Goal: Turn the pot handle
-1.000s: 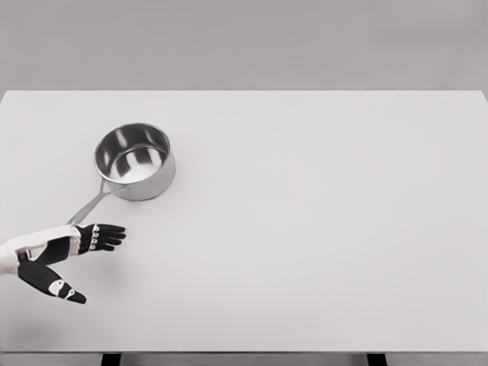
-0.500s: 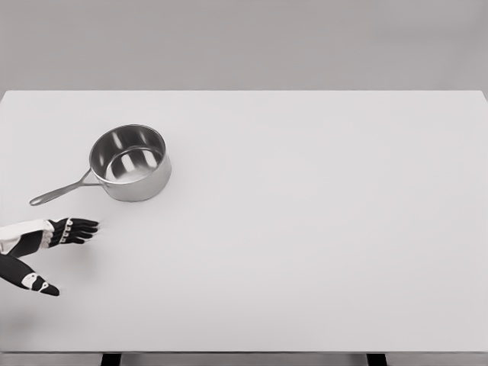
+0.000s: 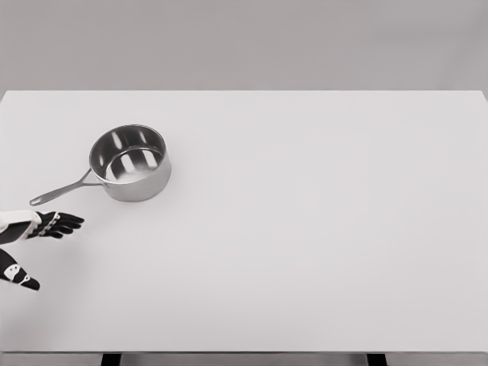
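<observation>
A shiny steel pot point(image 3: 131, 162) stands upright on the white table point(image 3: 305, 229), left of the middle. Its thin handle point(image 3: 59, 192) points left and a little toward me, its tip near the table's left edge. My left hand point(image 3: 34, 248) shows at the left edge of the head view, just below the handle's tip and apart from it. Its black fingers point(image 3: 61, 223) are spread and the thumb point(image 3: 21, 278) hangs lower; it holds nothing. The right arm is out of view.
The table's far edge point(image 3: 244, 91) runs across the top, its near edge point(image 3: 244, 352) along the bottom with two dark legs showing under it. Nothing else stands on the table.
The pot's handle has swung from pointing down-left to pointing left, and the pot shifted slightly left. My left hand has since drawn back leftward, a little closer to the handle.
</observation>
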Action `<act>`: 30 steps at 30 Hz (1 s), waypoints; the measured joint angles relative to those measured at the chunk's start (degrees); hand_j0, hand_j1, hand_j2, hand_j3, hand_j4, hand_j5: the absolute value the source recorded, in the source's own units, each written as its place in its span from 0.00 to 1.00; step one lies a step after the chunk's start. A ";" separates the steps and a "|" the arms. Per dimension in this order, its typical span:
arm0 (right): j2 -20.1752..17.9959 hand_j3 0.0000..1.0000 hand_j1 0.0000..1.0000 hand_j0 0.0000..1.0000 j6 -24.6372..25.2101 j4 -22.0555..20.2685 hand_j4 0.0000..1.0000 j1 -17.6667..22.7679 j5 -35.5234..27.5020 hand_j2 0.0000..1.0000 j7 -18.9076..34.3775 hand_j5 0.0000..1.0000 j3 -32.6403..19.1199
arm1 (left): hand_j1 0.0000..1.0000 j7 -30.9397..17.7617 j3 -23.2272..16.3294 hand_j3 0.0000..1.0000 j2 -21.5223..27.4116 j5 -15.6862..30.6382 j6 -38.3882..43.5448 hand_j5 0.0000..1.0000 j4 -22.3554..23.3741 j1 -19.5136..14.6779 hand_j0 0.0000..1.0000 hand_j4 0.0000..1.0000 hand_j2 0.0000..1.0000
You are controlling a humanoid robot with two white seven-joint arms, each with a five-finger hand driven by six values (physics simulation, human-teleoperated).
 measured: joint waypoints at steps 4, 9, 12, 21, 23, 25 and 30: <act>0.00 1.00 1.00 1.00 0.00 0.01 1.00 0.00 0.00 1.00 0.00 1.00 -0.01 | 1.00 0.00 2.32 1.00 -0.16 -0.13 6.96 1.00 -1.56 -0.08 1.00 1.00 1.00; 0.00 1.00 1.00 1.00 0.01 0.01 1.00 0.00 0.00 1.00 -0.02 1.00 -0.02 | 1.00 0.00 3.19 1.00 -0.74 -0.51 11.36 1.00 -2.00 -0.44 1.00 1.00 1.00; 0.00 1.00 1.00 1.00 0.01 0.03 1.00 0.00 0.00 1.00 -0.02 1.00 0.00 | 1.00 0.00 3.36 1.00 -1.80 -1.64 12.77 1.00 -1.91 -2.13 1.00 1.00 1.00; 0.00 1.00 1.00 1.00 0.01 0.01 1.00 0.00 0.00 1.00 0.01 1.00 -0.02 | 1.00 0.00 3.48 1.00 -5.76 -3.89 13.66 1.00 1.07 -4.12 1.00 1.00 1.00; 0.00 1.00 1.00 1.00 0.00 0.01 1.00 0.00 0.00 1.00 0.00 1.00 -0.04 | 1.00 0.00 3.48 1.00 -6.24 -4.15 13.69 1.00 2.09 -4.47 1.00 1.00 1.00; 0.00 1.00 1.00 1.00 0.01 0.00 1.00 0.00 0.00 1.00 0.00 1.00 -0.01 | 1.00 0.00 3.48 1.00 -6.48 -4.39 13.68 1.00 2.99 -4.91 1.00 1.00 1.00; 0.00 1.00 1.00 1.00 0.01 0.01 1.00 0.00 0.00 1.00 0.00 1.00 -0.02 | 1.00 0.00 3.54 1.00 -6.70 -4.81 13.65 1.00 4.62 -5.79 1.00 1.00 1.00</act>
